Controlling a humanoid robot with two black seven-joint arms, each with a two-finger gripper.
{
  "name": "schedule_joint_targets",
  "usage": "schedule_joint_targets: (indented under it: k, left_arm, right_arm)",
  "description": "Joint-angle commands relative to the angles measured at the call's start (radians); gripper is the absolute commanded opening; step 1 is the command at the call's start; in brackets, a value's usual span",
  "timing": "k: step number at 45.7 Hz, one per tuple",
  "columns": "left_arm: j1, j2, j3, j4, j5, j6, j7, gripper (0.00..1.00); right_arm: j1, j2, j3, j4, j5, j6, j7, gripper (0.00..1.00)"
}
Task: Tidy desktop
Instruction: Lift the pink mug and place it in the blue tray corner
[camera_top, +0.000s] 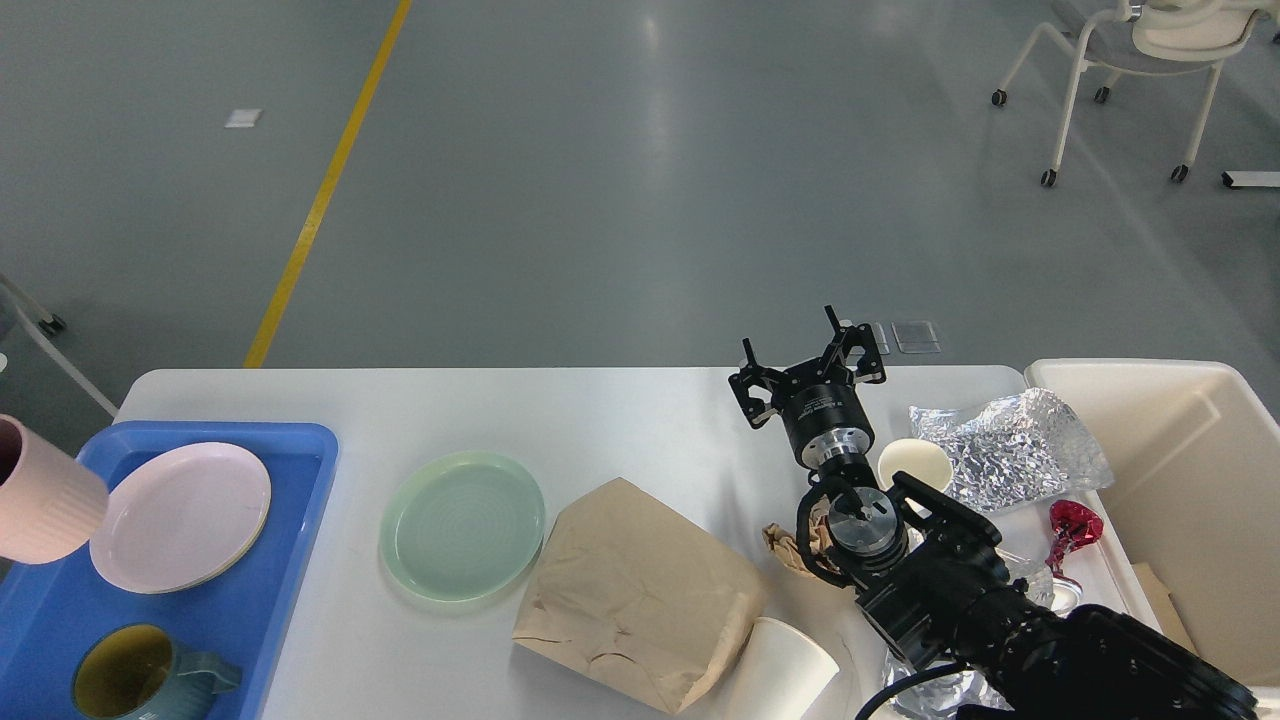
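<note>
The white desktop (620, 420) carries a green plate (463, 525), a brown paper bag (640, 590), a tipped white paper cup (790, 665), an upright paper cup (915, 462), crumpled foil (1020, 445), a red wrapper (1075, 525) and a brown paper scrap (785, 545). My right gripper (808, 362) stands open and empty over the far edge of the desktop, beyond the upright cup. A pink mug (40, 495) hangs at the left edge of the view, above the blue tray (300, 470). My left gripper is out of view.
The blue tray holds a pink plate (180, 515) and a teal mug (140, 680) with a yellow inside. A cream bin (1200, 480) stands at the desktop's right end. A wheeled chair (1130, 60) is on the floor far right.
</note>
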Motion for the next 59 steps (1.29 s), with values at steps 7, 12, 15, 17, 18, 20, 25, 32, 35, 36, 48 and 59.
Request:
schedule_joint_targets:
  k: [7,12,15,17,18,20,25,32,35,36,48,59]
  left_arm:
    - [0.313,-0.043,-0.030,0.098,-0.001,0.244,-0.018,0.03]
    - [0.445,-0.072,-0.120,0.129,-0.025,0.296,-0.019,0.03]
    - [0.515,-0.085,-0.188,0.147,-0.033,0.302,-0.015,0.03]
    - [0.566,-0.092,-0.228,0.158,-0.034,0.302,-0.012,0.03]
    - [0.593,-0.097,-0.246,0.166,-0.033,0.305,-0.010,0.03]
    - [0.650,-0.103,-0.277,0.179,-0.033,0.318,-0.009,0.03]
    - [0.774,-0.134,-0.340,0.213,-0.034,0.368,-0.007,0.03]
    - [0.880,-0.163,-0.390,0.268,-0.036,0.402,-0.010,0.03]
    - [0.919,-0.175,-0.410,0.291,-0.050,0.410,-0.012,0.05]
    - [0.931,-0.180,-0.416,0.302,-0.057,0.411,-0.013,0.06]
    - [1.031,-0.252,-0.438,0.432,-0.134,0.433,-0.036,0.23]
    - [1.040,-0.264,-0.441,0.436,-0.139,0.431,-0.061,0.45]
  right_arm:
    - [-0.001,0.000,0.000,0.000,0.000,0.000,0.000,1.00]
    - [0.000,0.000,0.000,0.000,0.000,0.000,0.000,1.00]
    - [0.000,0.000,0.000,0.000,0.000,0.000,0.000,1.00]
    - [0.000,0.000,0.000,0.000,0.000,0.000,0.000,1.00]
    - [0.000,0.000,0.000,0.000,0.000,0.000,0.000,1.00]
    - [0.000,0.000,0.000,0.000,0.000,0.000,0.000,1.00]
    - [0.000,0.000,0.000,0.000,0.000,0.000,0.000,1.00]
    - [0.000,0.000,0.000,0.000,0.000,0.000,0.002,1.00]
    - [0.000,0.000,0.000,0.000,0.000,0.000,0.000,1.00]
    - [0.000,0.000,0.000,0.000,0.000,0.000,0.000,1.00]
    - [0.000,0.000,0.000,0.000,0.000,0.000,0.000,1.00]
    - [0.000,0.000,0.000,0.000,0.000,0.000,0.002,1.00]
